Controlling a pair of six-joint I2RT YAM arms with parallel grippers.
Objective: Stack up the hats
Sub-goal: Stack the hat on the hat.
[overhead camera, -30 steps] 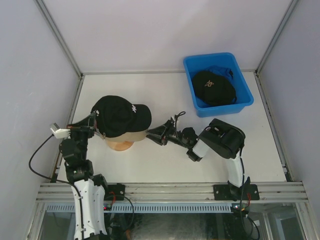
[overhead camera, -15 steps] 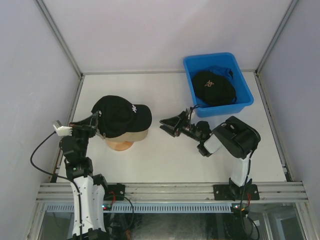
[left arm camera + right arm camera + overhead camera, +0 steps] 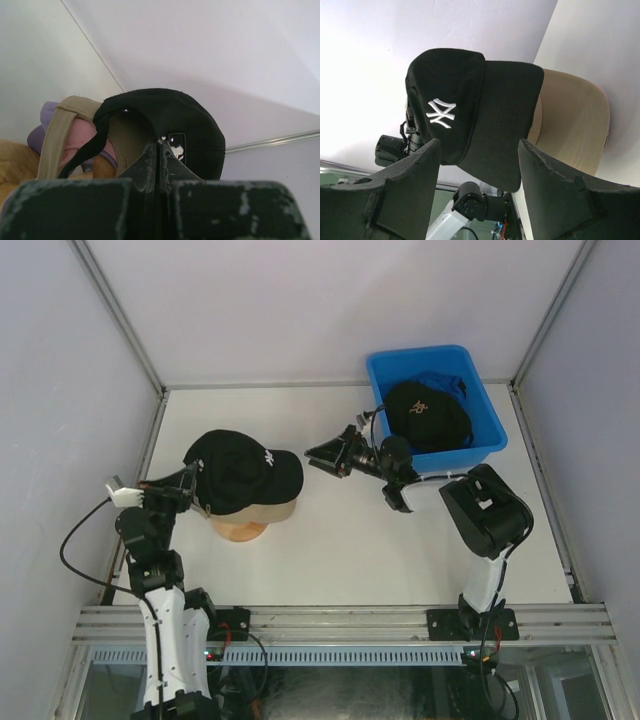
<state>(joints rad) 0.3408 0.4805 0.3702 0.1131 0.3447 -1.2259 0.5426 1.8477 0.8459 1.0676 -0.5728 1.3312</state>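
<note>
On the left, the black cap tops the wooden stand, hiding all but the brim of the tan cap, with the left gripper shut at its back rim, hold on the fabric unclear, the right gripper part open and empty nearby, and a second black cap covering most of a blue cap in the far-right blue bin.

Top cap: black, white stitched mark on the front. Tan cap under it, plain. Lavender cap and pink cap show at the back. Bin: bright blue. Bin cap: black, small pale mark; blue cap beneath. Bench: white.
</note>
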